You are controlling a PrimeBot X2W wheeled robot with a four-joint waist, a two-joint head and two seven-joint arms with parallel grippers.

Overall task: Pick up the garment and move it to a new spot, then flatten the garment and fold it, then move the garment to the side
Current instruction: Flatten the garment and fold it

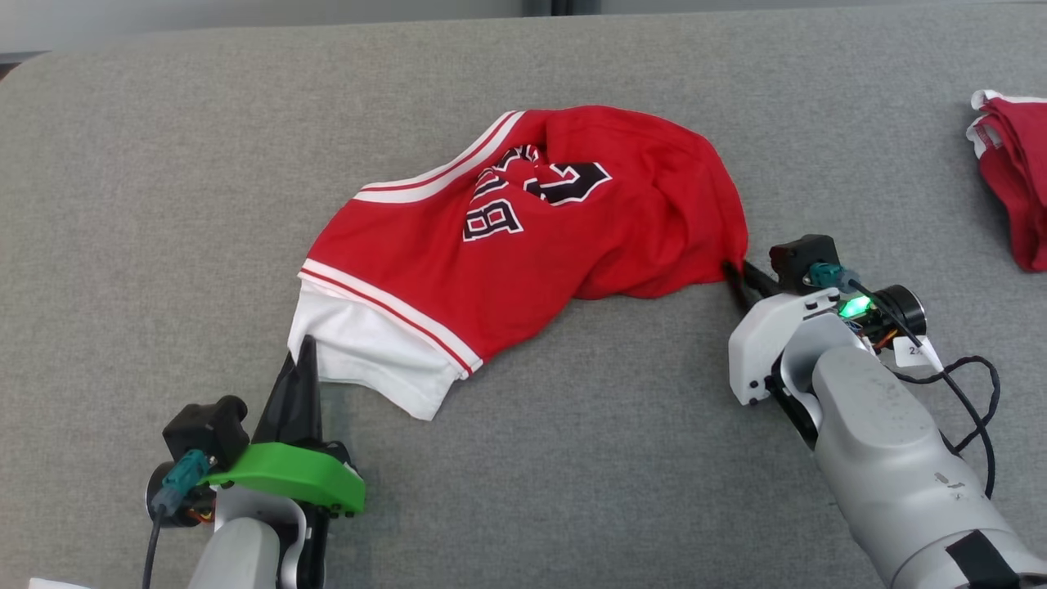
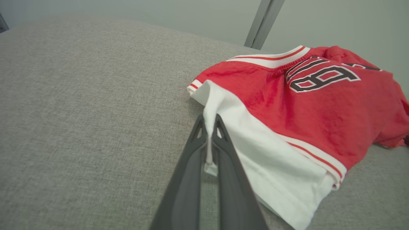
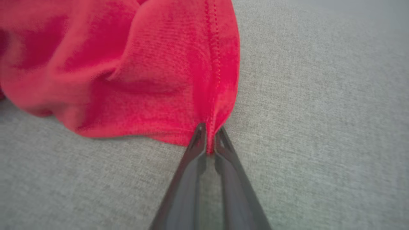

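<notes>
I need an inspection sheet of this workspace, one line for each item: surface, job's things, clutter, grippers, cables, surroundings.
surface: grey fabric surface, bare parts look clean.
job's things: red jersey, crumpled, number side up, not yet flattened.
clutter: second red garment at the far right edge.
grippers: left gripper fingers shut on the jersey's white corner; right gripper fingers shut on its red seam edge.
cables: black cable loops beside the right wrist.
surroundings: pale wall and grey post behind.
</notes>
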